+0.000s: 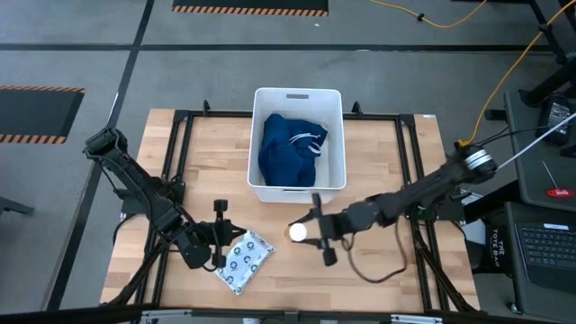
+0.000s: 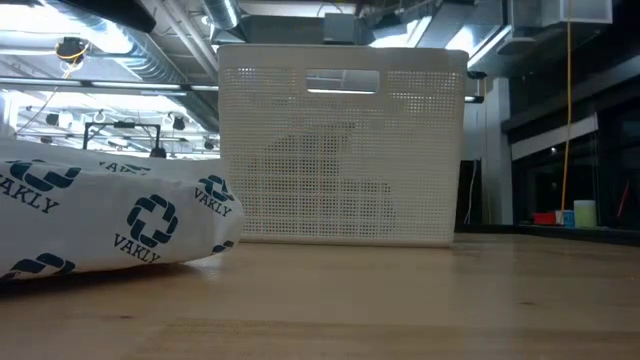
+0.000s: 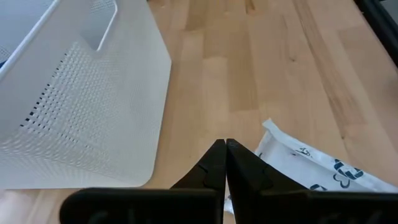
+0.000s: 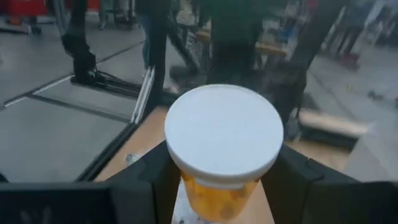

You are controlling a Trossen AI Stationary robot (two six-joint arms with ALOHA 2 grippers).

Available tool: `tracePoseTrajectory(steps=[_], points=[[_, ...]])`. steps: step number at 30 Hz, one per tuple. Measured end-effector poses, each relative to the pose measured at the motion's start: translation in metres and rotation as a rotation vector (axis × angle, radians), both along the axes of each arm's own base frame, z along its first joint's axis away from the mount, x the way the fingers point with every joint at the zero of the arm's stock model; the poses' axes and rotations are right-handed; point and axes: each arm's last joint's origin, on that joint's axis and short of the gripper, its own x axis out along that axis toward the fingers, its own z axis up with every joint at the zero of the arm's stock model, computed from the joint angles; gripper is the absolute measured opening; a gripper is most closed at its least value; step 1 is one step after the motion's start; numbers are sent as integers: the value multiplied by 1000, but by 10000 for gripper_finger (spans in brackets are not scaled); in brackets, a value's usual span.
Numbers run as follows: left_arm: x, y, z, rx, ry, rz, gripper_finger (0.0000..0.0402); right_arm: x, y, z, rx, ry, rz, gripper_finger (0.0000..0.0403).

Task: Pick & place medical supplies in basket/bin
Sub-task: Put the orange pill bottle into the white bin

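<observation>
A pale wooden counter carries the white tub at its far middle and the ring-printed white packet near its front, left of centre.

The left hand hangs near the tabletop's front-left, fingers pressed together. The right hand hovers front-centre, apparently lifted, fingers clamping the bottle.

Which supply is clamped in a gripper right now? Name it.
The white-capped amber bottle, gripped by the right gripper. The blue garment lies in the tub; the ring-printed packet lies loose on the table.
</observation>
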Motion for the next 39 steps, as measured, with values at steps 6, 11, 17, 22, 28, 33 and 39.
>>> tracePoseTrajectory(steps=[6, 11, 17, 22, 28, 33, 39], points=[[0, 0, 0, 4, -4, 4, 8, -21, -21, 42, -42, -97, -25, 184], [0, 1, 1, 41, -35, 39, 6, -29, -53, 53, -57, -56, -113, 184], [0, 2, 1, 88, -34, 25, 1, -25, -96, 55, -79, -32, -234, 184], [3, 6, 1, 98, -37, 52, 7, -22, -133, 60, -84, 27, -272, 184], [10, 15, 1, 84, -35, 105, 5, -22, -164, 74, -62, 37, -350, 184], [15, 22, 0, 34, -21, 132, 1, -26, -182, 81, -46, 90, -367, 184], [14, 24, -17, 51, -81, 143, 2, -30, -201, 79, -31, 141, -434, 184]])
